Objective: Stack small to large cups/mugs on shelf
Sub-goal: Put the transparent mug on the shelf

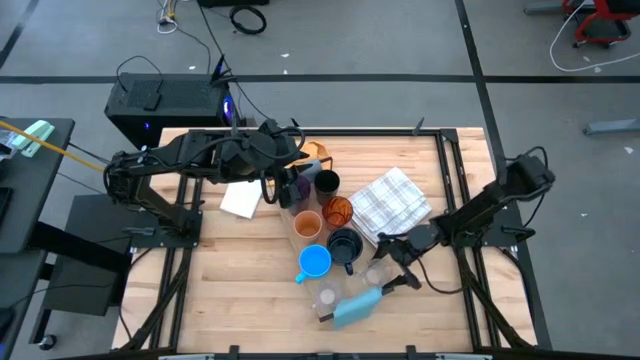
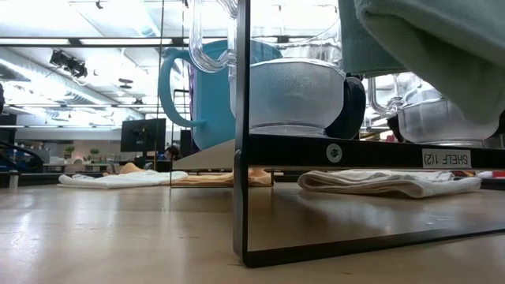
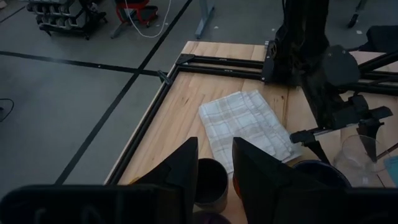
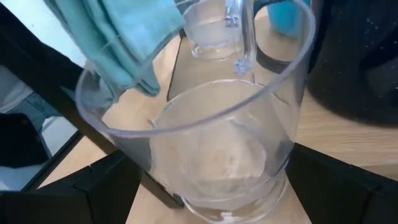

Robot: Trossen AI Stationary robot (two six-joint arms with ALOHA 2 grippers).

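A grey floor [image 1: 400, 40] crossed by dark lines was seen around the wooden table [image 1: 230, 290]. Cables [image 1: 240, 15] were strewn on it beyond the table, and a red-based chair [image 1: 595, 20] was parked in a far corner. A black box [image 1: 165, 105] was placed just beside the table. Ceiling lights [image 2: 71, 41] were lit overhead.

Cups crowd the table's middle, checked cloth [image 1: 392, 203] beside; bare wood [image 1: 240, 280] lies left
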